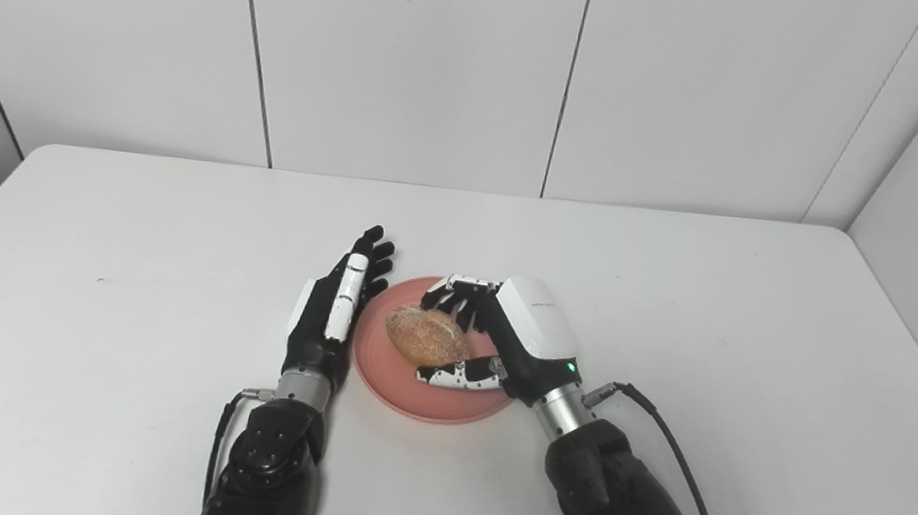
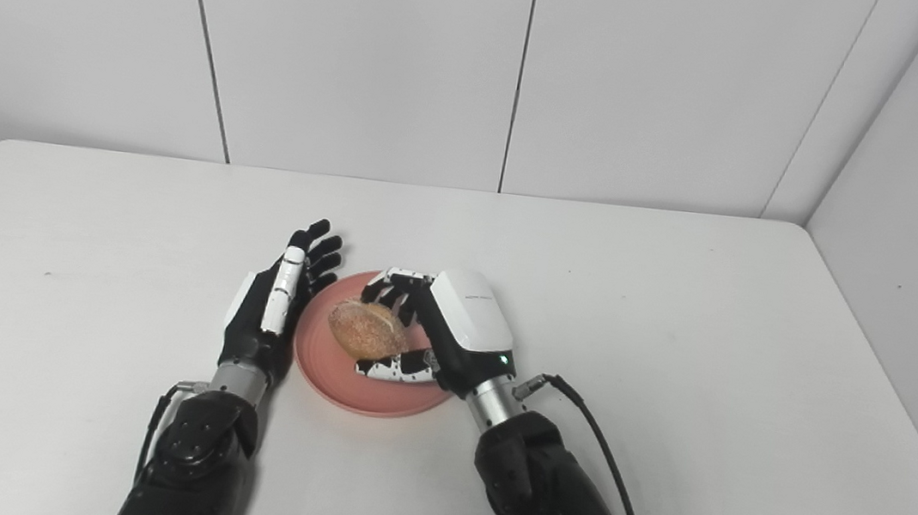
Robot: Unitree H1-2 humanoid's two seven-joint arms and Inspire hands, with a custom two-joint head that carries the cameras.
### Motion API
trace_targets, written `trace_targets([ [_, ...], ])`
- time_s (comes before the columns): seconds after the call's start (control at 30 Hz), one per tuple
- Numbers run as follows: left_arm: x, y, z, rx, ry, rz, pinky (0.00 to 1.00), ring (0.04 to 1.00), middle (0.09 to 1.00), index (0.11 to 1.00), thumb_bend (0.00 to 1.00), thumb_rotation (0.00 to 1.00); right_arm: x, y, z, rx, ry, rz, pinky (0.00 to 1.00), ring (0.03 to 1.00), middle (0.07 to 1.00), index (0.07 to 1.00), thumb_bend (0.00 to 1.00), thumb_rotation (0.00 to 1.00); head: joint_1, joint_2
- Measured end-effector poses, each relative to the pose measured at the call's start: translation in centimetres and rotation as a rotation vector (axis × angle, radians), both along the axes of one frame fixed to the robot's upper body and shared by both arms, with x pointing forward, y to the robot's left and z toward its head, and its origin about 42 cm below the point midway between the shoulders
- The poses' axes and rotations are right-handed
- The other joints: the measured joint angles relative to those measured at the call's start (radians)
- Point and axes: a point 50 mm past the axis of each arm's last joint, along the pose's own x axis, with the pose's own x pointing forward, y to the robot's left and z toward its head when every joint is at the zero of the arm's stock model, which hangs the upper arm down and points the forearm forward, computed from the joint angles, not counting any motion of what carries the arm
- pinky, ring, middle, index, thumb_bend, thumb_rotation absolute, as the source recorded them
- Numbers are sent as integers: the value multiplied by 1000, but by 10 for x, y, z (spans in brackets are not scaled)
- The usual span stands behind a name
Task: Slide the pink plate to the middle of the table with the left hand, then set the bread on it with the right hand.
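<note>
The pink plate (image 1: pixel 397 384) lies near the middle of the white table. A round brown bread roll (image 1: pixel 426 336) is over the plate, held between the fingers and thumb of my right hand (image 1: pixel 502 332). I cannot tell whether the roll touches the plate. My left hand (image 1: pixel 337 300) stands on edge with straight fingers apart, right against the plate's left rim, holding nothing.
The white table (image 1: pixel 122 254) stretches wide on both sides of the plate. Grey wall panels close the back and right. A black cable (image 1: pixel 677 464) loops from my right wrist along the forearm.
</note>
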Motion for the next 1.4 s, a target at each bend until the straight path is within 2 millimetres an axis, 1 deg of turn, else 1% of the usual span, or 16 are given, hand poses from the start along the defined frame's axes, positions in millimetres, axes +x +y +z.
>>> trace_targets([
  [0.23, 0, 1, 0, 4, -1, 10, 877, 893, 877, 867, 541, 1000, 5, -5, 0, -41, -31, 0, 455, 480, 464, 528, 513, 0, -2, 2],
  [0.43, 0, 1, 1, 4, -2, 10, 873, 891, 877, 868, 531, 1000, 6, -6, 0, -61, -56, -7, 487, 525, 476, 521, 514, 6, -5, 5],
  [0.47, 0, 1, 1, 4, -3, 11, 868, 887, 871, 862, 526, 1000, 6, -6, 0, -66, -61, -9, 518, 564, 587, 508, 503, 100, -6, 5],
  [0.57, 0, 2, 1, 2, -2, 14, 867, 886, 869, 859, 522, 1000, 5, -6, 1, -81, -79, -12, 565, 631, 695, 501, 497, 163, -6, 5],
  [0.6, 0, 2, 1, 1, -2, 16, 869, 886, 870, 860, 519, 1000, 5, -7, 1, -84, -82, -12, 592, 671, 738, 671, 531, 410, -6, 5],
  [0.63, 0, 2, 1, 0, -2, 17, 869, 886, 870, 860, 519, 1000, 5, -8, 2, -85, -84, -12, 611, 700, 770, 741, 548, 522, -6, 5],
  [0.67, 0, 2, 1, -1, -2, 19, 869, 886, 870, 860, 519, 1000, 5, -8, 2, -86, -86, -12, 633, 731, 804, 800, 565, 621, -6, 5],
  [0.7, 0, 2, 1, -2, -1, 19, 869, 886, 870, 860, 519, 1000, 5, -9, 3, -87, -89, -12, 637, 737, 810, 811, 569, 639, -6, 5],
  [0.73, 0, 2, 1, -3, -1, 19, 866, 884, 868, 858, 519, 1000, 5, -9, 4, -86, -91, -12, 672, 782, 852, 852, 599, 704, -8, 6],
  [0.77, 0, 2, 1, -3, -1, 20, 866, 884, 868, 858, 519, 1000, 4, -10, 5, -83, -95, -12, 675, 787, 856, 856, 602, 711, -8, 6],
  [0.8, 0, 2, 1, -3, -1, 20, 867, 885, 869, 860, 518, 1000, 4, -10, 6, -77, -99, -10, 702, 819, 878, 879, 623, 753, -9, 6],
  [0.83, 0, 2, 1, -3, -1, 21, 868, 886, 870, 861, 517, 1000, 3, -9, 8, -70, -104, -9, 713, 833, 887, 888, 632, 767, -9, 6],
  [1.0, 0, 3, 1, -4, -1, 24, 865, 883, 868, 859, 524, 1000, 1, -10, 14, -29, -100, 1, 747, 883, 933, 921, 667, 783, -11, 6],
  [1.13, 0, 4, 2, -5, 2, 27, 868, 886, 870, 861, 514, 1000, -3, -15, 14, -11, -90, -2, 760, 901, 948, 929, 669, 815, -11, 6],
  [1.23, 0, 5, 3, -3, 7, 29, 873, 888, 874, 864, 512, 1000, -7, -19, 14, 12, -79, -9, 735, 876, 950, 927, 658, 834, -9, 6],
  [1.4, -1, 7, 3, -3, 6, 34, 873, 886, 869, 862, 526, 1000, -10, -31, 11, 83, -14, -28, 803, 909, 973, 978, 635, 901, -9, 8],
])
